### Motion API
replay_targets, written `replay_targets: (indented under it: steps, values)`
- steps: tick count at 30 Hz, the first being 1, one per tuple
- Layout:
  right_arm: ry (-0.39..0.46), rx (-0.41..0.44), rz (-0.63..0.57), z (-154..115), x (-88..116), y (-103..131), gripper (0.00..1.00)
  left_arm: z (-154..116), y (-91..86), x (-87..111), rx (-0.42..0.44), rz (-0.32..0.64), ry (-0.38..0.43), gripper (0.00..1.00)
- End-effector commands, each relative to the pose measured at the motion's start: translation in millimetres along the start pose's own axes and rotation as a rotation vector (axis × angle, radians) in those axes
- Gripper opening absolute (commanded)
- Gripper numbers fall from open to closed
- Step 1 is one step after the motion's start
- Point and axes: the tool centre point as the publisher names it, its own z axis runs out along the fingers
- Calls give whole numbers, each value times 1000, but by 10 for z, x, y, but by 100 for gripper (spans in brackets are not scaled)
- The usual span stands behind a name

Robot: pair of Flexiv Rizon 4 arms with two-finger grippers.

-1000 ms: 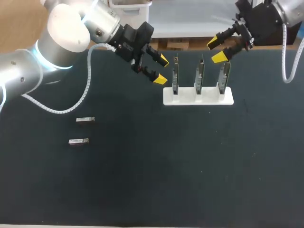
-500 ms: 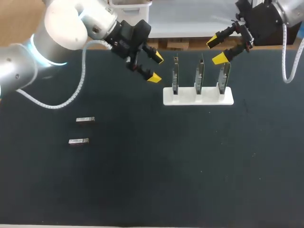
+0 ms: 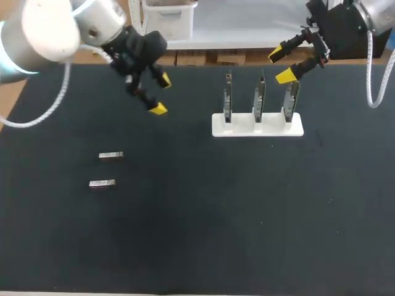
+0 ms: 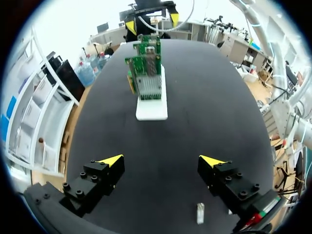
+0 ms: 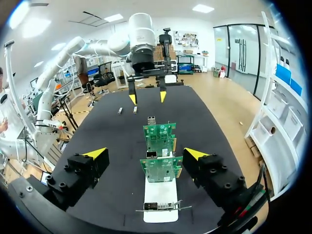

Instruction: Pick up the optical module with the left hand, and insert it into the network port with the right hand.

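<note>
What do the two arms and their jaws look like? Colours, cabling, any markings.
The left arm and right arm both have rounded silver-white links ending in a black wrist block. A white coiled cable loops alongside each. The left arm shows a light-blue ring at a joint. The jaws are black bolted blocks with wedge-shaped bright yellow tips. No markings are readable.

Table [image 3: 247, 216]: we saw a black, matte top filling most of the head view | white base [image 3: 273, 127]: we found it at roughly 1 o'clock from the table's middle, a long flat slab lying crosswise near the far edge, resting directly on the black top.
</note>
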Motion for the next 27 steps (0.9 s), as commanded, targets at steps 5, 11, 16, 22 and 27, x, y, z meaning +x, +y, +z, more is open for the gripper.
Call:
replay_targets:
  steps: [5, 11, 16, 22, 27]
  values:
    - [0, 5, -1, 2, 2, 19, 100, -200, -465, 411, -76, -8, 91, 100]
    - [0, 5, -1, 2, 2, 19, 100, -219, -581, 665, -95, -24, 193, 100]
    - [0, 5, -1, 2, 2, 19, 100, -197, -689, 859, -95, -33, 265, 100]
    - [0, 5, -1, 2, 2, 19, 100, -144, -783, 1051, -111, -56, 333, 100]
    - [0, 5, -1, 2, 2, 19, 100, -68, -869, 1160, -97, -77, 372, 100]
